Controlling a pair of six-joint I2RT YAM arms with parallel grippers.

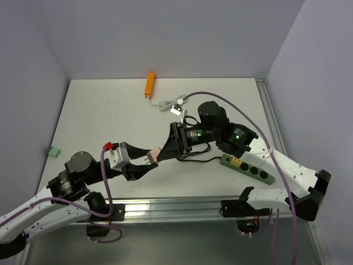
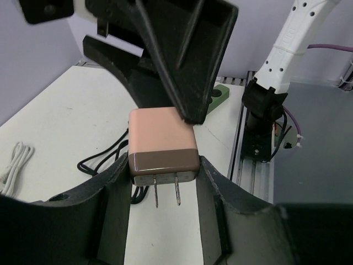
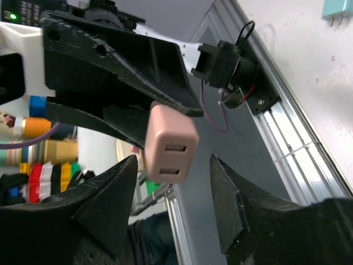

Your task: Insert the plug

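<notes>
A pink plug adapter with a brown band and two metal prongs (image 2: 163,144) is clamped between the fingers of my left gripper (image 2: 164,190), prongs toward the wrist. From the top, the plug (image 1: 155,155) hangs above the table between both grippers. My left gripper (image 1: 146,164) is shut on it. My right gripper (image 1: 167,148) faces it from the other side. In the right wrist view the plug's slotted end (image 3: 171,149) sits between the spread fingers of my right gripper (image 3: 172,185), with gaps on both sides. The green power strip (image 1: 248,168) lies under the right arm.
A black cable (image 1: 194,156) loops beside the strip. An orange block (image 1: 149,84) and a white cable (image 1: 168,104) lie at the back. A small green piece (image 1: 53,150) sits at the left edge. A metal rail (image 1: 165,208) runs along the near edge.
</notes>
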